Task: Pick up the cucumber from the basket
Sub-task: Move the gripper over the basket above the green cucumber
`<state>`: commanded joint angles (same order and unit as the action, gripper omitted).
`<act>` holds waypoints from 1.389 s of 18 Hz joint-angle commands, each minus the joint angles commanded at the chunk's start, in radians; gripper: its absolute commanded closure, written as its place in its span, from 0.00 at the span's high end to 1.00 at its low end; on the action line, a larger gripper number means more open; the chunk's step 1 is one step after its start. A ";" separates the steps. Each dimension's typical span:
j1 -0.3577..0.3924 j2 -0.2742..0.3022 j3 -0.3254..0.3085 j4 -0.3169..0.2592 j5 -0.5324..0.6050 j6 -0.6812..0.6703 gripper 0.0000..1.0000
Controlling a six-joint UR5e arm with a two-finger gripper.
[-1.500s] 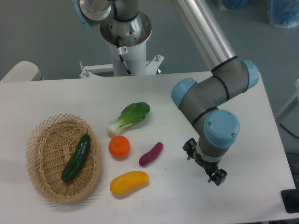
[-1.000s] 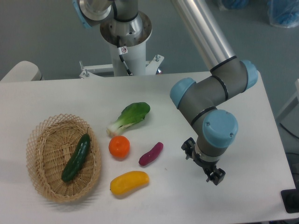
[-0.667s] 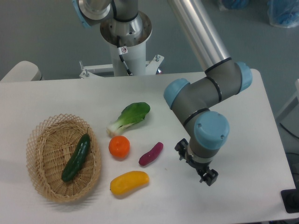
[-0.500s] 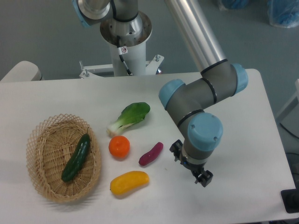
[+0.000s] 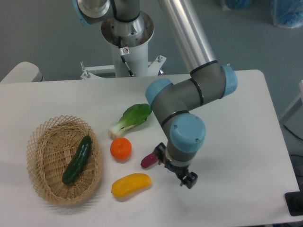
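The dark green cucumber [image 5: 77, 159] lies at a slant inside the woven wicker basket [image 5: 34, 142] at the table's left. My gripper [image 5: 174, 166] hangs pointing down over the table's middle, well to the right of the basket and next to the purple piece. The blue wrist joint covers most of it. Its black fingers [image 5: 189, 179] stick out on both sides, spread apart, with nothing between them.
Between gripper and basket lie an orange fruit [image 5: 120, 148], a yellow vegetable [image 5: 131, 184] and a small purple piece [image 5: 147, 161] partly behind the gripper. A leafy bok choy [image 5: 133, 117] lies farther back. The arm's base [image 5: 127, 33] stands behind the table.
The arm has swung left across the table, carrying the gripper from the right side to just beside the purple piece. No vegetable has moved.
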<state>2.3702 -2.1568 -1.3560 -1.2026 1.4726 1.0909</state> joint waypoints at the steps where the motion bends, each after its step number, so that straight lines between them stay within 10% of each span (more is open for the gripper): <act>1: -0.017 0.005 -0.003 -0.002 0.000 -0.022 1.00; 14: -0.236 0.097 -0.158 0.005 -0.008 -0.295 1.00; 19: -0.296 0.100 -0.262 0.148 0.001 -0.339 1.00; 25: -0.316 0.103 -0.296 0.160 0.003 -0.373 1.00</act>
<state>2.0540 -2.0540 -1.6521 -1.0431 1.4757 0.7180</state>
